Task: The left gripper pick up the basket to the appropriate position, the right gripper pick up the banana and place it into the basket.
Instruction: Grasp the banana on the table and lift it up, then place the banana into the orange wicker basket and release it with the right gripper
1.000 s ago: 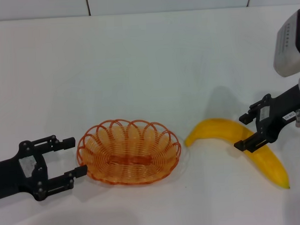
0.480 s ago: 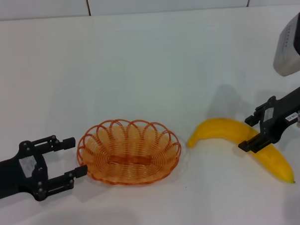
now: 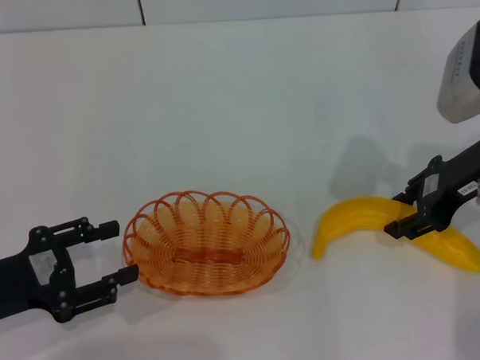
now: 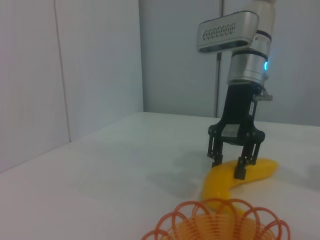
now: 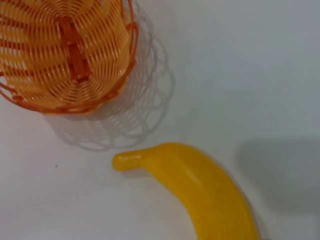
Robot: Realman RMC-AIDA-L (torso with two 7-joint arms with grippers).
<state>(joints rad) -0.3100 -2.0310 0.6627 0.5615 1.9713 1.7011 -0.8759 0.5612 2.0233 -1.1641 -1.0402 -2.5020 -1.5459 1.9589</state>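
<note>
banana (image 3: 361, 217), a large smooth curved yellow fruit, lies on the white table (image 3: 237, 108) on the robot's right side, just beside the shallow oval basket of orange wire with a looped scalloped rim (image 3: 206, 242) but apart from it, with a strip of bare table between the two. its stem end points toward the basket and its far end reaches toward the right edge of the head view. the right gripper (image 3: 411, 214), a black two-fingered claw on a black wrist under a white and silver arm, stands over the banana's middle. in the left wrist view this claw (image 4: 233, 168) comes straight down from above with its fingers spread to either side of the banana (image 4: 235, 176), the fingertips low against the fruit's flanks; whether they press on it cannot be told. the banana rests on the table. the right wrist view looks down on the banana's stem end (image 5: 195, 185) and on the basket's rim (image 5: 67, 50), with the basket's shadow falling on the table between them. the left gripper (image 3: 116, 251), a black two-fingered claw on a black wrist, sits low on the robot's left, its fingers spread, one near the basket's rim on the far side and the other touching or almost touching the rim on the near side. the basket stands upright on the table.
</note>
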